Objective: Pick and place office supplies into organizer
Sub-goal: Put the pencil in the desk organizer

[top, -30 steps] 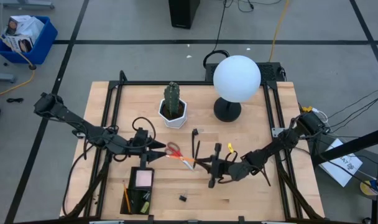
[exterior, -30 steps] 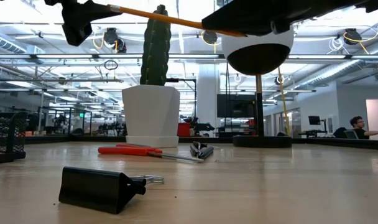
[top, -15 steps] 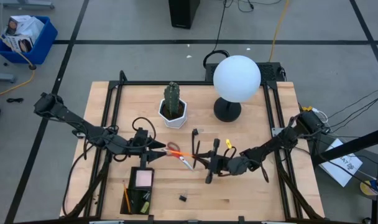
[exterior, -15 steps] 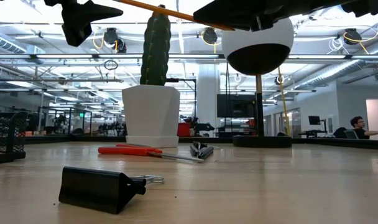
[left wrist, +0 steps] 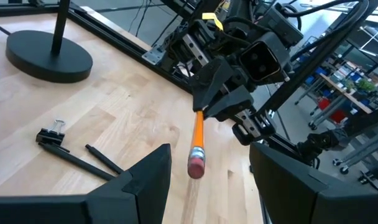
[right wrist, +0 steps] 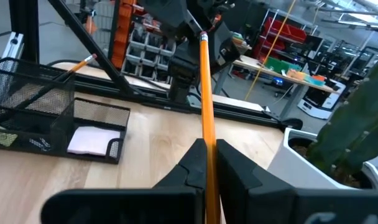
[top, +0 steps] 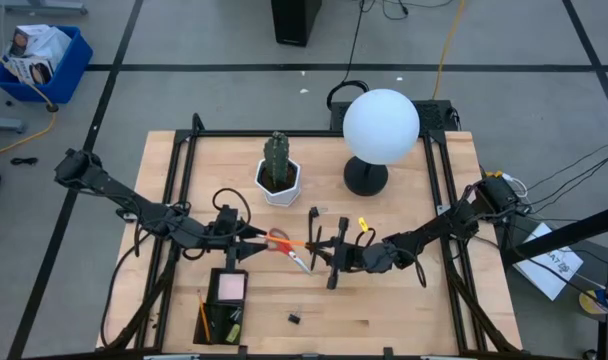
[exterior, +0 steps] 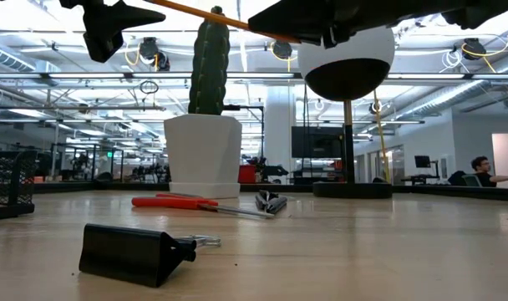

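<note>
An orange pencil [top: 297,245] with a pink eraser hangs in the air above the red-handled scissors [top: 281,241], which lie flat on the table. My right gripper [top: 324,252] is shut on the pencil. My left gripper [top: 262,243] faces it, open; its fingers stand on either side of the eraser end [left wrist: 196,163] without touching. The black organizer [top: 221,305] sits near the table's near edge and holds a pink pad [top: 230,288]. Dark pens [top: 314,225] and a black clip [top: 294,319] lie on the wood. My right gripper pinches the pencil's shaft [right wrist: 208,149] between its two fingers, coming level from the table's right and lying along the pencil. The pencil is lifted clear, almost level, with its eraser end [left wrist: 196,163] sticking out toward the left gripper. The other end is hidden by the fingers.
A cactus in a white pot [top: 278,178] and a white globe lamp [top: 380,128] stand toward the far side. A second small clip [left wrist: 50,134] lies beside the pens. Bare wood lies right of the organizer, around the black clip [exterior: 133,251].
My right gripper has carried the pencil toward the table's left and slightly up, toward the left gripper. The eraser end now lies between the left gripper's open fingers. The left arm has kept still.
</note>
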`<action>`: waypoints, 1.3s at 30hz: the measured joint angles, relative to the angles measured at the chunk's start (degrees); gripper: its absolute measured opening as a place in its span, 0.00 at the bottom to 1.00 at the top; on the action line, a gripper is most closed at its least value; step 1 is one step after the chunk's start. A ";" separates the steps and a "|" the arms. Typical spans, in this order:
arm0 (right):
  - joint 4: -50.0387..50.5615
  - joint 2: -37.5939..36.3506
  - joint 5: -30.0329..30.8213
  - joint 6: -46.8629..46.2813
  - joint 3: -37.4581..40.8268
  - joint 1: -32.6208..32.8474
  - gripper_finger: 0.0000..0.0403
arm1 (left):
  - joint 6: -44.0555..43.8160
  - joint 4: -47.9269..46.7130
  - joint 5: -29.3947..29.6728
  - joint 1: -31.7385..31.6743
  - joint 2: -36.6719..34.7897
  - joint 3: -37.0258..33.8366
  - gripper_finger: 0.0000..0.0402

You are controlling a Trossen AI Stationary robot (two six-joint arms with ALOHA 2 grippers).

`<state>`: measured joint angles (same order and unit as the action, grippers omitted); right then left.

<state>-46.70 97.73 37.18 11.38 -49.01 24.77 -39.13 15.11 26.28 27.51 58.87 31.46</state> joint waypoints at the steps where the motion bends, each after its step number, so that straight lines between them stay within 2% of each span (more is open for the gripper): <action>1: -0.02 0.00 0.01 -0.08 0.00 -0.01 0.02 | 0.02 0.00 0.41 0.00 0.00 0.00 0.56; 6: -0.25 0.00 -0.89 -0.05 0.00 -0.02 0.02 | 0.13 -0.07 0.79 0.00 0.00 0.00 0.52; 13: -0.65 0.00 -1.36 -0.03 0.00 -0.35 0.02 | 0.81 -0.09 0.77 0.00 0.00 0.00 0.31; 23: -0.63 0.00 -1.52 0.04 0.00 -0.35 0.02 | 1.44 0.14 0.77 0.02 0.00 0.00 0.06; 29: -0.58 0.00 -1.50 0.04 0.00 -0.33 0.04 | 1.00 0.15 0.61 0.02 0.00 0.00 0.06; 33: -0.65 0.00 -2.91 1.15 0.00 0.02 0.14 | -1.26 0.01 -1.37 0.12 0.00 0.00 0.08; 39: -1.27 0.00 -4.36 1.75 0.02 2.29 0.29 | -2.39 0.23 -2.29 1.87 0.00 0.00 0.05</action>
<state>-47.97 97.73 32.82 13.13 -48.99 27.07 -41.53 15.35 23.99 29.37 58.88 31.46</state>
